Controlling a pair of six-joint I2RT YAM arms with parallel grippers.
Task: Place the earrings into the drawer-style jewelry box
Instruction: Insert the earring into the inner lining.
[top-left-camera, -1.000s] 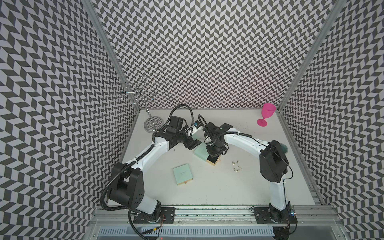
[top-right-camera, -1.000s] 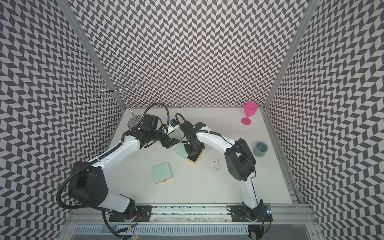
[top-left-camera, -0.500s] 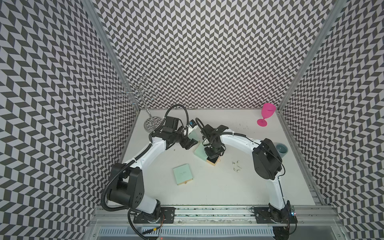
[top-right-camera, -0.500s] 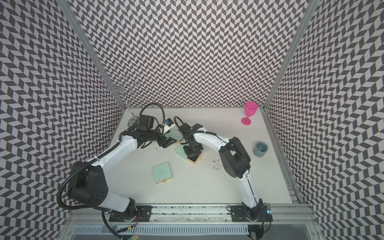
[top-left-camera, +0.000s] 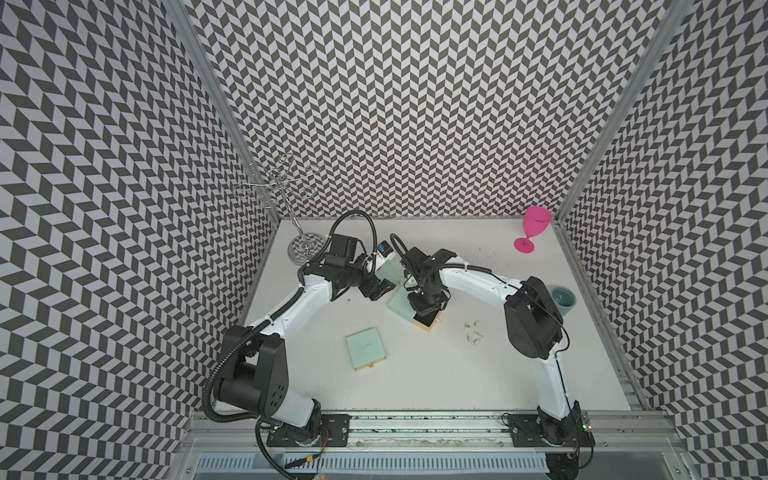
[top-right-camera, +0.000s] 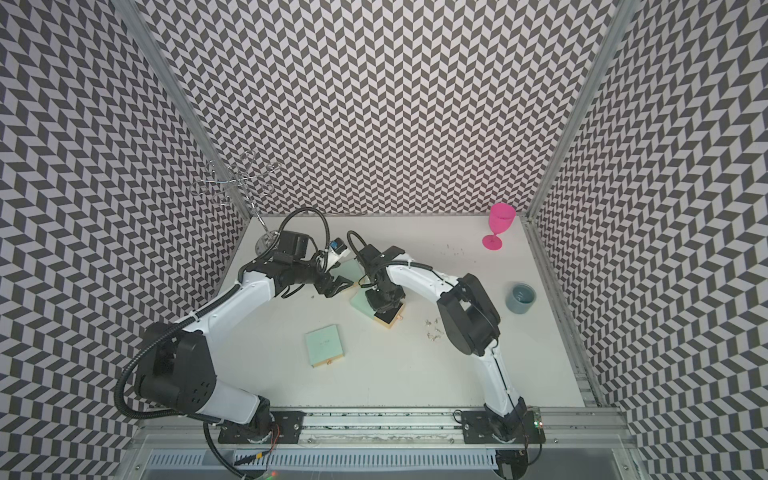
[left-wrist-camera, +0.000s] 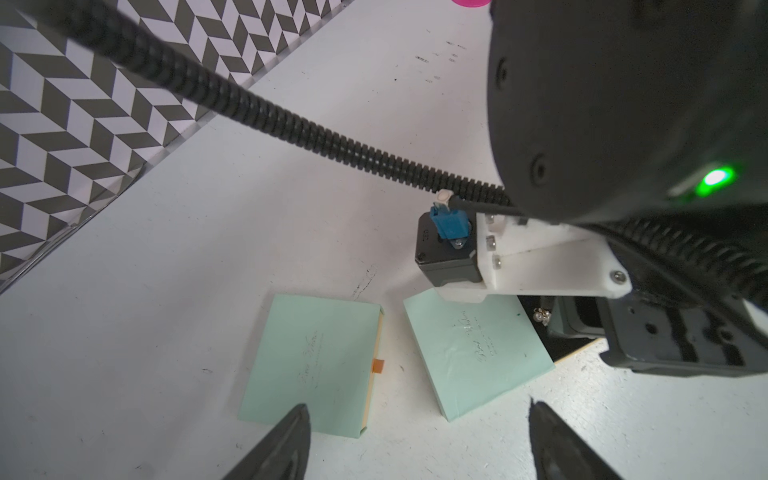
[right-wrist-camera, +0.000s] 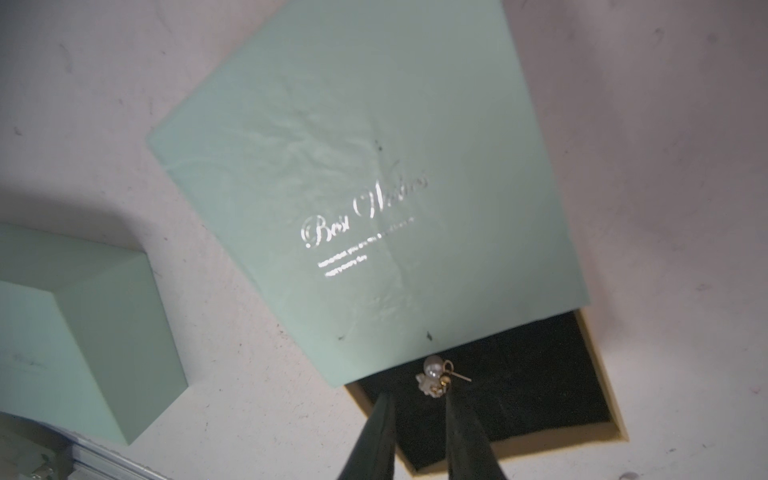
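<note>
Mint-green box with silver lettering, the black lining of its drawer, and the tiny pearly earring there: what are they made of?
Mint-green box: likely matte paper-covered card; the surface shows creases, and the lettering gleams like foil. Black drawer lining: probably velvet or foam, dull and lightless. Tiny pearly earring: glossy pearl-like bead on gold-toned wire; real or imitation, cannot tell.

White links, black joints on the left arm (top-left-camera: 300, 307) and the right arm (top-left-camera: 469, 277). Ribbed black cable (left-wrist-camera: 291, 120) there, blue plug (left-wrist-camera: 446, 224) beside a white bracket (left-wrist-camera: 548, 266) dotted with silver screws (left-wrist-camera: 496, 261), and a green light (left-wrist-camera: 714, 178) glows on the black housing (left-wrist-camera: 602, 83).
</note>
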